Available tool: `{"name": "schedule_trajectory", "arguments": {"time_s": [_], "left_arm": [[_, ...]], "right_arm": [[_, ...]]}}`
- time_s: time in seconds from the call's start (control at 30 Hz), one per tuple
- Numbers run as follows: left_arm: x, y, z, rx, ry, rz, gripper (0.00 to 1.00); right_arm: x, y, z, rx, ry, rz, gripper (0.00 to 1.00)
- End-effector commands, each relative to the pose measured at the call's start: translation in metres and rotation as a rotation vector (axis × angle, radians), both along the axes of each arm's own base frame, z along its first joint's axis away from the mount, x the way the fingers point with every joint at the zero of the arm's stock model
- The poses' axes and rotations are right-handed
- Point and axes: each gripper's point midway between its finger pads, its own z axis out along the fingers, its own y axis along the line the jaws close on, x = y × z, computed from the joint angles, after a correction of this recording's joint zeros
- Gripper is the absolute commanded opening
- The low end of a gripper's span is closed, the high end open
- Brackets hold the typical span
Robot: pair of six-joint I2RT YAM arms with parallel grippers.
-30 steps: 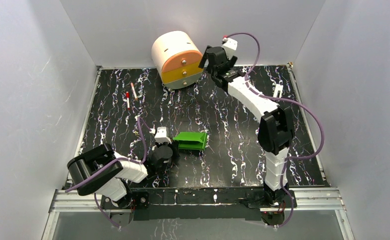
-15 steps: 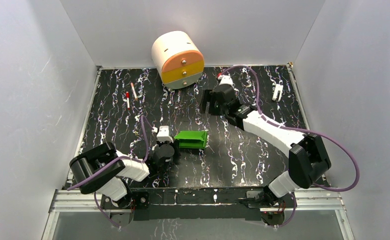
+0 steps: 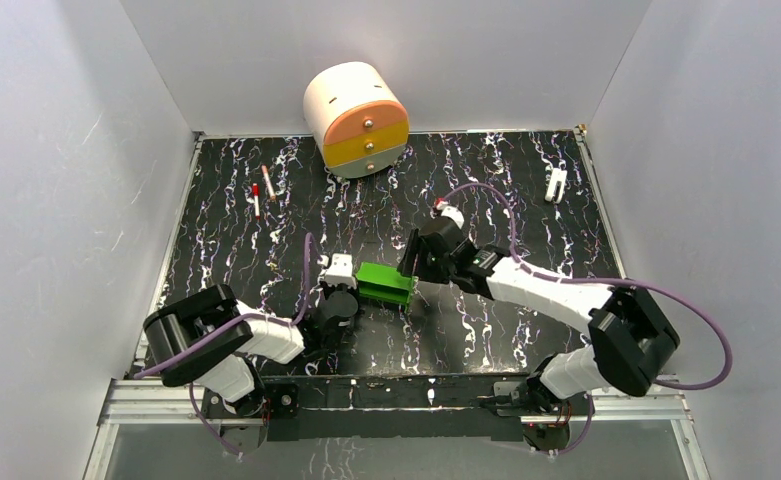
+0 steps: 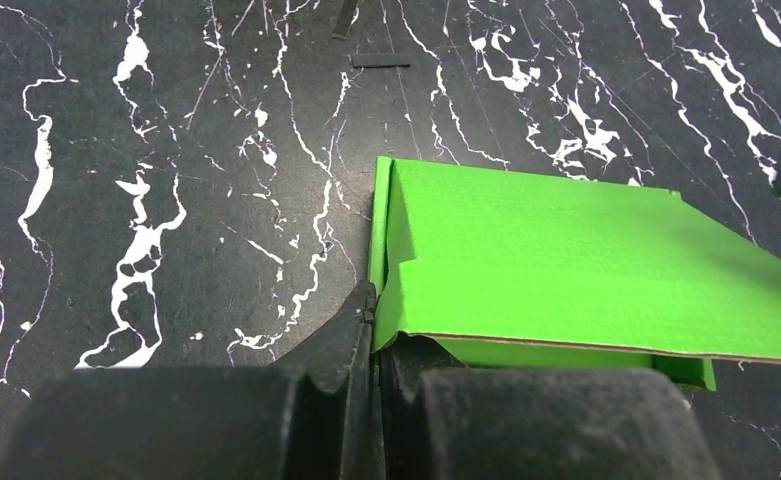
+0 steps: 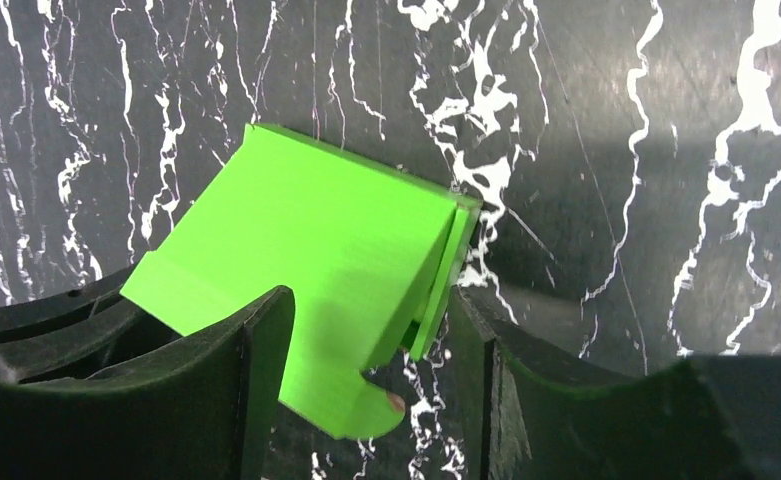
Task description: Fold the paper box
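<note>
- Left gripper (image 4: 373, 322) clamped on the near-left corner of the paper box (image 4: 556, 260).
- Green top panel sloping, raised.
- Black, white-veined table (image 4: 116, 130) underneath.

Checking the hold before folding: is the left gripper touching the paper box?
Touching. In the left wrist view the left gripper is shut on the paper box, its green edge pinched in the closed jaws.

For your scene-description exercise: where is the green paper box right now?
In the top view the paper box sits front-centre, between the left gripper and the right gripper.
</note>
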Motion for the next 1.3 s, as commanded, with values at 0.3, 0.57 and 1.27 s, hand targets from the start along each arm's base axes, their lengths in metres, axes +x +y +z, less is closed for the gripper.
{"name": "schedule_trajectory", "arguments": {"time_s": [0.3, 0.57, 1.27], "left_arm": [[0.003, -0.009, 0.002, 0.108, -0.051, 0.035, 0.01], [0.0, -0.013, -0.003, 0.113, -0.044, 0.021, 0.01], [-0.026, -0.007, 0.01, -0.03, 0.022, -0.058, 0.46]], "right_arm": [[-0.027, -0.002, -0.001, 0.201, 0.065, -0.129, 0.45], [-0.034, 0.002, -0.024, 0.223, 0.114, -0.12, 0.37], [-0.032, -0.01, -0.066, 0.076, 0.15, -0.142, 0.33]]}}
